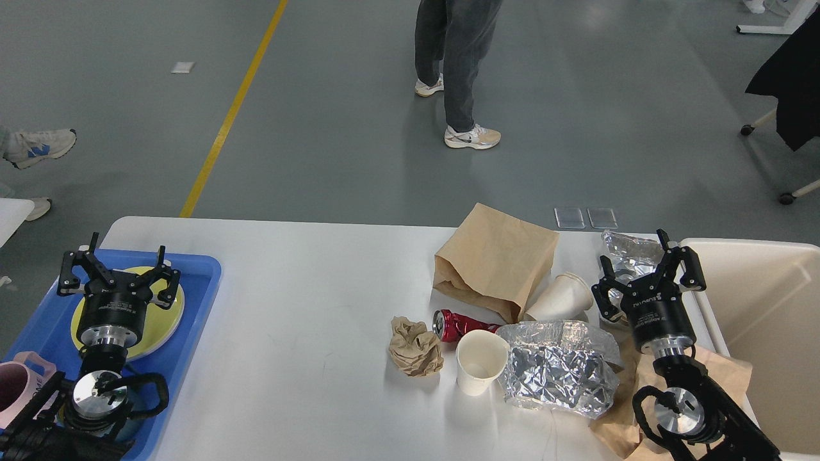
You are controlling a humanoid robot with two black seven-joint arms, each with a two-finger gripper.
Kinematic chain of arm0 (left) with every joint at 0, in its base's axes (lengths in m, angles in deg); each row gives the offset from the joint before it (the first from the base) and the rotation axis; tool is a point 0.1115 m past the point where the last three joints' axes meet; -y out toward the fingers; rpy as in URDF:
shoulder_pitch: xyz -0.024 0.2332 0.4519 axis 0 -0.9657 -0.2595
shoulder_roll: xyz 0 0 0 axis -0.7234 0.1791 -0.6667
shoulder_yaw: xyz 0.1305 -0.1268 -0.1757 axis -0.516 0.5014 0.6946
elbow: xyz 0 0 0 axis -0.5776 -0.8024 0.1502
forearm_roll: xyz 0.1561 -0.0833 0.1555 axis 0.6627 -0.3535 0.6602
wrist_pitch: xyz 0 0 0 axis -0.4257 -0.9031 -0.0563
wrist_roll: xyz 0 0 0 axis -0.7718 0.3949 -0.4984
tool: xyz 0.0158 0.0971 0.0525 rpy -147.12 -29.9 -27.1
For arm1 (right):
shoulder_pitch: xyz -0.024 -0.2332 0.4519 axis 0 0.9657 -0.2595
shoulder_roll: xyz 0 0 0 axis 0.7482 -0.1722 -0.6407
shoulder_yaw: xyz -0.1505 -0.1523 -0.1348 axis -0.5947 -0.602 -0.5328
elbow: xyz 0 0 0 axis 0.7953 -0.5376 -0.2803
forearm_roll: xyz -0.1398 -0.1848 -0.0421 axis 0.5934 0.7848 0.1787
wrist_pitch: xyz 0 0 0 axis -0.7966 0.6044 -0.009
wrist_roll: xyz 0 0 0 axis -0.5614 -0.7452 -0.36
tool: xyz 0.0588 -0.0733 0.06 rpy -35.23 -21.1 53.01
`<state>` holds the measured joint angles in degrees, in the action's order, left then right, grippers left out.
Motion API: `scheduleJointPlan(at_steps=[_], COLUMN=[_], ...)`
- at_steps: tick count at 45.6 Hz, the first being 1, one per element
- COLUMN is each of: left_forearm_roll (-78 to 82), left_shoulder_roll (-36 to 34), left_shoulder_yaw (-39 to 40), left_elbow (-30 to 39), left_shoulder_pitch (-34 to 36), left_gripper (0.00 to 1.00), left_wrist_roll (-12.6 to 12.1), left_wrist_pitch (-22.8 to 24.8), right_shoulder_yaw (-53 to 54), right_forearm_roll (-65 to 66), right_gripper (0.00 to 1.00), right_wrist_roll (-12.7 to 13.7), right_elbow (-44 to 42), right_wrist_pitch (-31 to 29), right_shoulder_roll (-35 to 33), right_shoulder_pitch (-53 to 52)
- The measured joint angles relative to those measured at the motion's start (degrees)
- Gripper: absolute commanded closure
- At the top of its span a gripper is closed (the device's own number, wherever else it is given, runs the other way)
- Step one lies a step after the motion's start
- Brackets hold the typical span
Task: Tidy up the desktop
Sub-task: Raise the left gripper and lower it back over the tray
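The white desktop (301,282) carries a heap of litter on its right half: a brown paper bag (496,259), a tipped paper cup (564,298), an upright paper cup (479,360), a crushed red can (456,324), a crumpled brown paper ball (415,346) and crinkled foil (557,374). More foil (624,246) lies at the far right. My right gripper (644,275) stands open and empty over that foil, beside the tipped cup. My left gripper (118,272) is open and empty above the yellow plate (163,317).
A blue tray (198,282) at the left edge holds the yellow plate and a pink mug (16,390). A cream bin (762,333) stands off the desktop's right end. Flat brown paper (727,374) lies under my right arm. A person's legs (458,64) stand beyond the far edge.
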<state>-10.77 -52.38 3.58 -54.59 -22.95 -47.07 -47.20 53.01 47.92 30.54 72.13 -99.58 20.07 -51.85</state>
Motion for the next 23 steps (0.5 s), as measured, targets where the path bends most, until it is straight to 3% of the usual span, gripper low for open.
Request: scheduleJointPlan(at_steps=[3, 7, 23], left_forearm_roll=[-1.4, -3.4, -5.9], left_shoulder_roll=[0.2, 0.5, 0.2], left_shoulder_yaw=[0.1, -0.1, -0.3], left_elbow=[-7.2, -10.4, -11.1], left_shoulder_pitch=[3.8, 5.7, 7.2], left_gripper=[0.04, 0.04, 0.04], left_wrist_roll=[-3.5, -5.9, -6.3], left_wrist_pitch=[7.6, 13.2, 15.0], right_shoulder_yaw=[0.0, 0.0, 0.0], right_forearm_roll=[0.0, 0.0, 0.0], right_gripper=[0.0, 0.0, 0.0], right_wrist_roll=[0.0, 0.0, 0.0], right_elbow=[0.0, 0.0, 0.0], right_wrist_pitch=[0.0, 0.0, 0.0], right_shoulder_roll=[0.0, 0.0, 0.0], right_shoulder_pitch=[0.0, 0.0, 0.0])
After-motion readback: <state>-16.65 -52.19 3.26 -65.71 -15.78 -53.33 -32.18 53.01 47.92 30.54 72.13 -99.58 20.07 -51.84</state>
